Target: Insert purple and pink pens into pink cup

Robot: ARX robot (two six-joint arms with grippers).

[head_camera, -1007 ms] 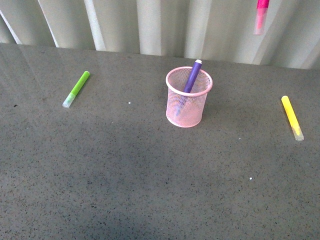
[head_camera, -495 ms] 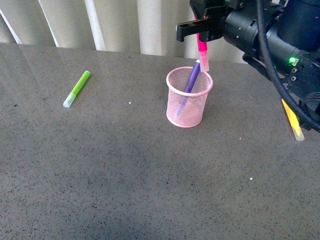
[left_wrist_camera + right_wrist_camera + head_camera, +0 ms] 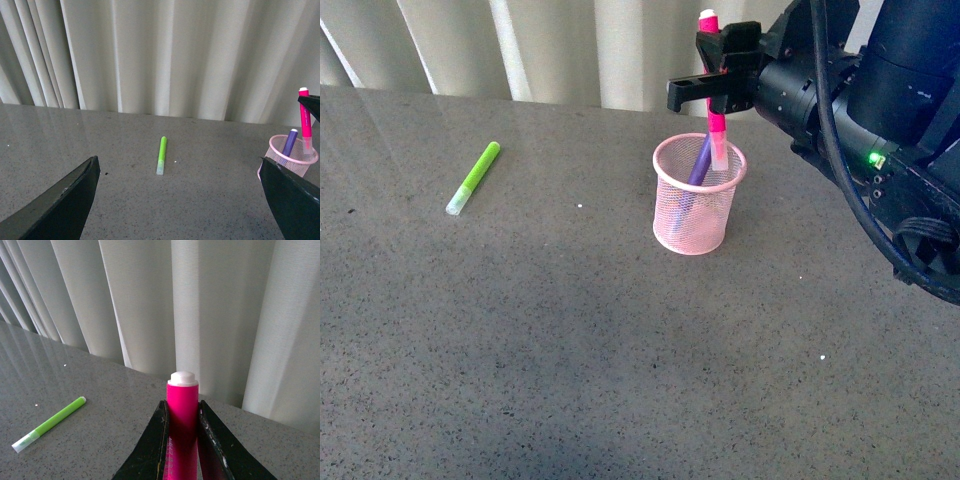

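- Your right claw [image 3: 717, 88] is clamped on the pink pen [image 3: 716, 125], upright, cap end down just inside the pink cup [image 3: 697, 205] near the table's [image 3: 570, 340] far edge
- The purple pen [image 3: 700, 162] leans inside already
- Left claw [image 3: 175, 200] gapes wide, empty (well off)

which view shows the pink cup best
The front view: the pink cup shows whole, the purple pen leaning inside, the pink pen entering it. The left wrist view catches only its upper part at the frame edge. The right wrist view misses it.
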